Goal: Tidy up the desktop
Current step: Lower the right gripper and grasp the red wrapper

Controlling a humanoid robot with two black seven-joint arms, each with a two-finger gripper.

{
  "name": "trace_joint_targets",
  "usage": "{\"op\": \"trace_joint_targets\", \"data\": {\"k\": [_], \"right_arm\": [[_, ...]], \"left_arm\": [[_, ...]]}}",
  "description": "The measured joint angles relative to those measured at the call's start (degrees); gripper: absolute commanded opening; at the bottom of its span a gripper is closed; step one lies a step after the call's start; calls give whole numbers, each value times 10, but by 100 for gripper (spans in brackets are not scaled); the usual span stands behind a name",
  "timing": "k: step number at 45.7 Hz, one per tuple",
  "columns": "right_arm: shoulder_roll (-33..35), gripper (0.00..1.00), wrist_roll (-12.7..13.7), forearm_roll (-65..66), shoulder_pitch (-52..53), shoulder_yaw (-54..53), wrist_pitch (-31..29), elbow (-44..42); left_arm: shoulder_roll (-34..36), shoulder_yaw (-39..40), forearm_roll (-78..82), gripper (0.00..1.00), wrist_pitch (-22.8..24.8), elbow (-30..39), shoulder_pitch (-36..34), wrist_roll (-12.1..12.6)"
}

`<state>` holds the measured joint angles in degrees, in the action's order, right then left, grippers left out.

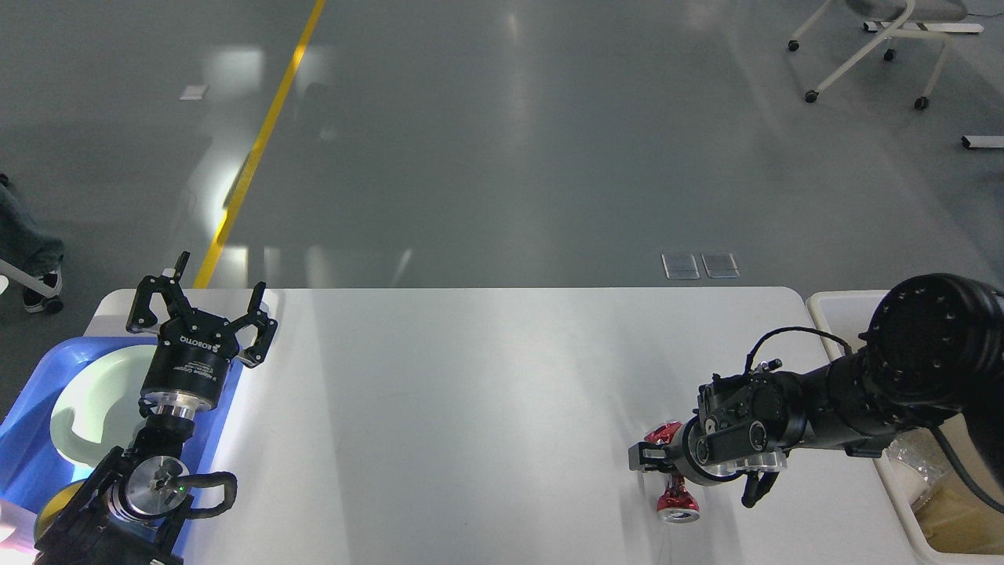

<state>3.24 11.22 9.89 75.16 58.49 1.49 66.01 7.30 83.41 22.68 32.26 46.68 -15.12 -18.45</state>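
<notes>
Right gripper [645, 457] hides the crushed red can's [676, 502] middle.

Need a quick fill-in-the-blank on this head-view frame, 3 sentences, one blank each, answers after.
1. The crushed can lying on the desktop is ____ in colour.
2. The left gripper is raised over the far edge of the blue tray with its jaws ____.
3. The ____ gripper is down at the can, beside the beige bin.

Missing words: red; open; right
</notes>
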Motion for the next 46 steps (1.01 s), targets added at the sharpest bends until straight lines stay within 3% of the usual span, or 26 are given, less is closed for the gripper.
{"op": "trace_joint_targets", "data": {"k": [12,36,46], "right_arm": [[1,0,1,-10,-5,0,1,0],[7,0,1,-11,-3,-1,2,4],[36,0,2,-23,49,2,-30,49]], "left_arm": [[0,0,0,97,0,0,0,0],[0,0,0,97,0,0,0,0],[0,0,0,97,0,0,0,0]]}}
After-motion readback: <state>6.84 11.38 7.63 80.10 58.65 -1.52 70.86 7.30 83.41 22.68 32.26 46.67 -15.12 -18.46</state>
